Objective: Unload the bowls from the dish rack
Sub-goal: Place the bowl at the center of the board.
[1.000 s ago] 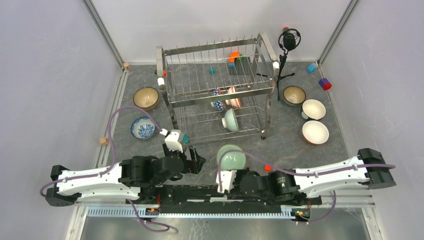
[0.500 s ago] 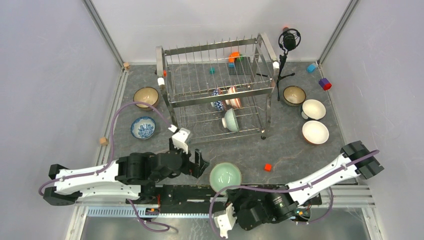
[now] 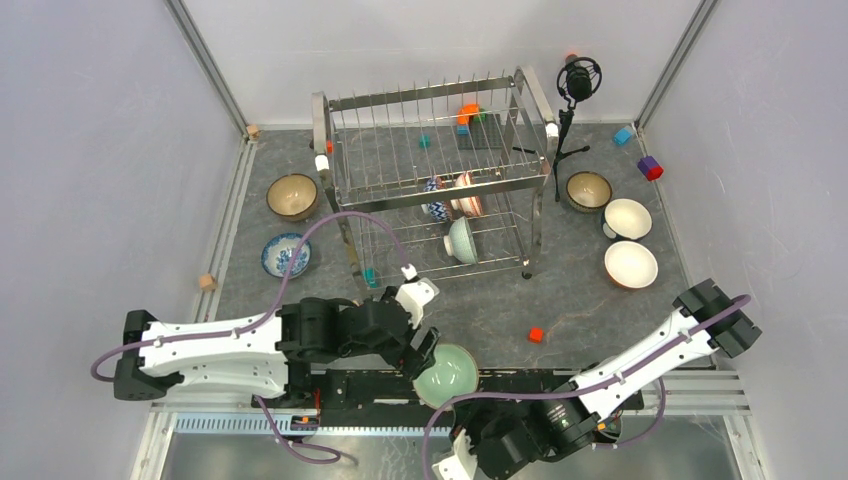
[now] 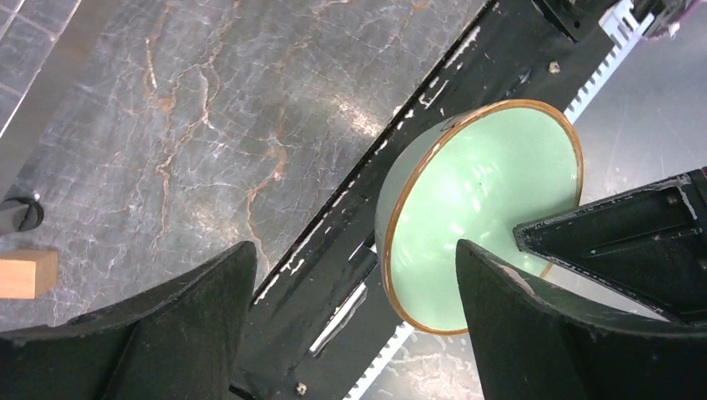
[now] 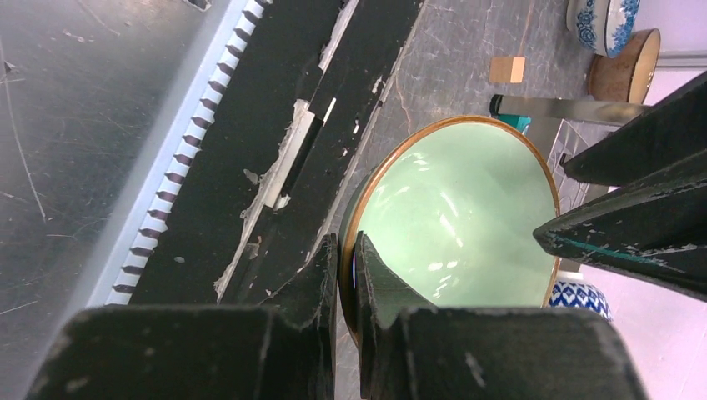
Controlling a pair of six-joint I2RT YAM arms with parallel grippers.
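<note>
Your right gripper clamps the rim of the pale green bowl; your left gripper, spread apart, straddles its opposite rim.

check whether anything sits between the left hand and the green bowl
Nothing visible does. The open left hand is right at the green bowl, one finger on either side of it, with only bare space between. The right hand pinches the rim on another side.

Tilted pale green bowl, well apart from steel dish rack
</note>
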